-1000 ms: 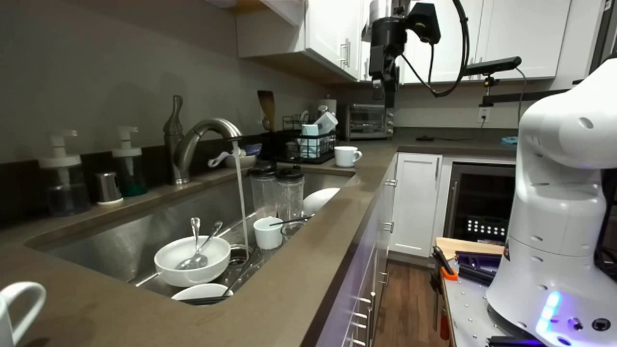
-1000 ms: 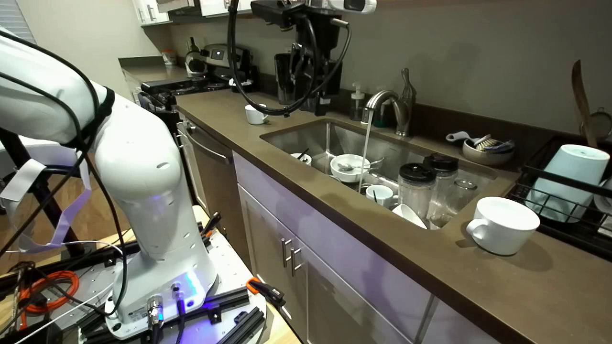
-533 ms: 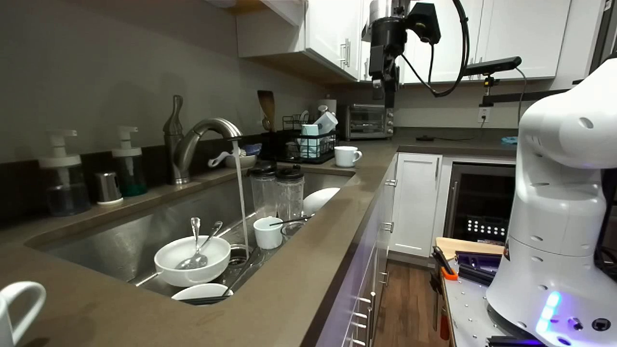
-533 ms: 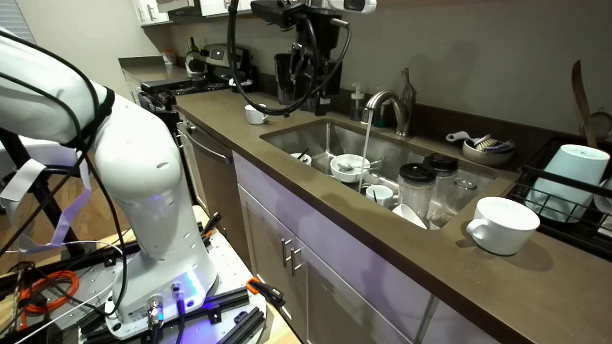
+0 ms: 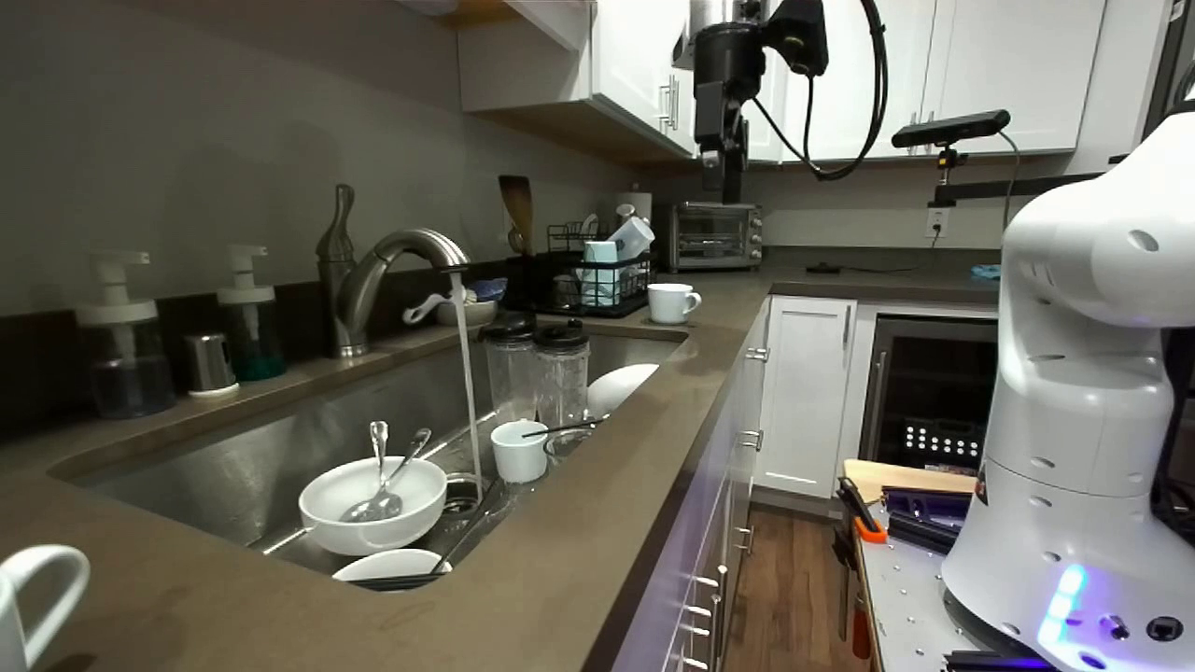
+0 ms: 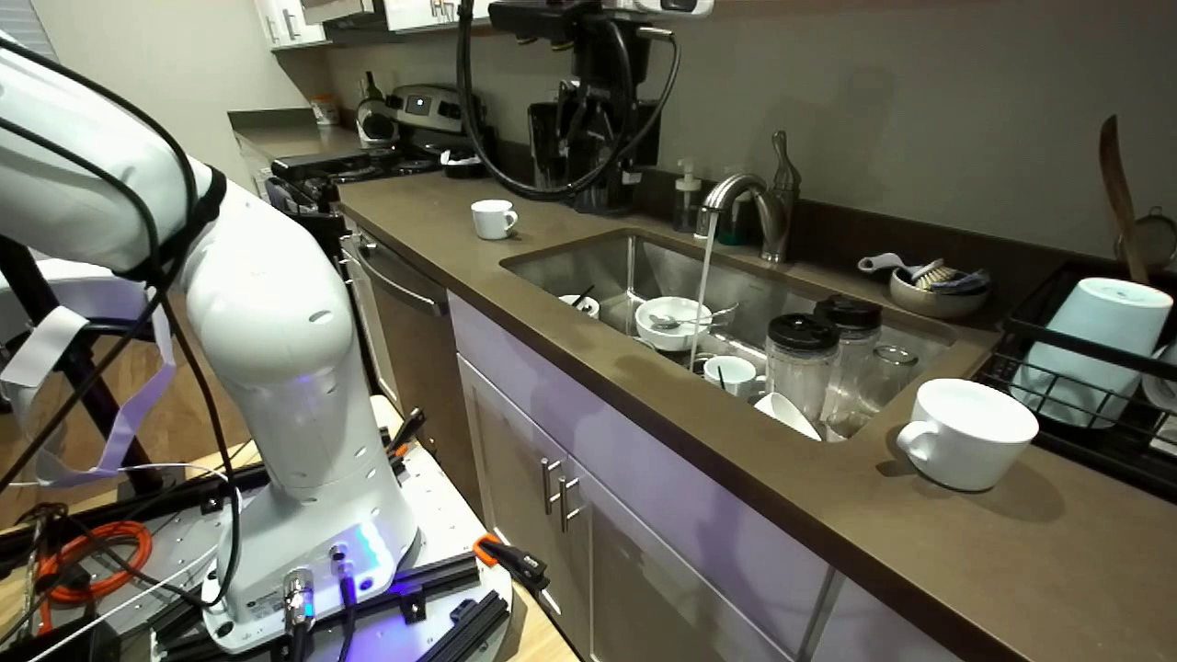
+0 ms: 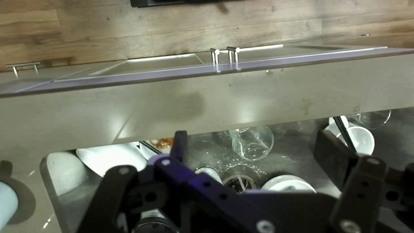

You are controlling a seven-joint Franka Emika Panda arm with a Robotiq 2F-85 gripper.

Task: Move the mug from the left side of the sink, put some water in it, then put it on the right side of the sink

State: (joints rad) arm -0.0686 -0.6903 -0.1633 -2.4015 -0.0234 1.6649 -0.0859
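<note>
The mug (image 6: pixel 494 219) is being carried upright by the table (image 6: pixel 1085 570), just beyond the end of the sink (image 6: pixel 662 257) that is nearer the stove (image 6: pixel 428 106); its loop handle is being shown in both exterior views. Inside the sink, spoons (image 5: pixel 375 507) are being held in a white bowl (image 5: pixel 366 537), and a white cup (image 5: pixel 519 457) is being crossed at its rim by a dark stick (image 5: pixel 569 427). Clear jars (image 5: pixel 562 383) with black lids are standing upright near the cup. From the arched faucet (image 6: pixel 775 216), water (image 5: pixel 468 383) is being poured into the sink in a thin stream. At the opposite end of the sink, a second white mug (image 6: pixel 967 432) is being supported by the table, near a black dish rack (image 6: pixel 1126 460) in which a pale blue cup (image 6: pixel 1094 349) is being held. Well above the table, the claw (image 7: pixel 255 147) is being held by the robot arm (image 5: pixel 1074 401); it is being spread wide, its fingers (image 7: pixel 333 158) well apart, and the floor of the sink is being seen between them in the wrist view.
</note>
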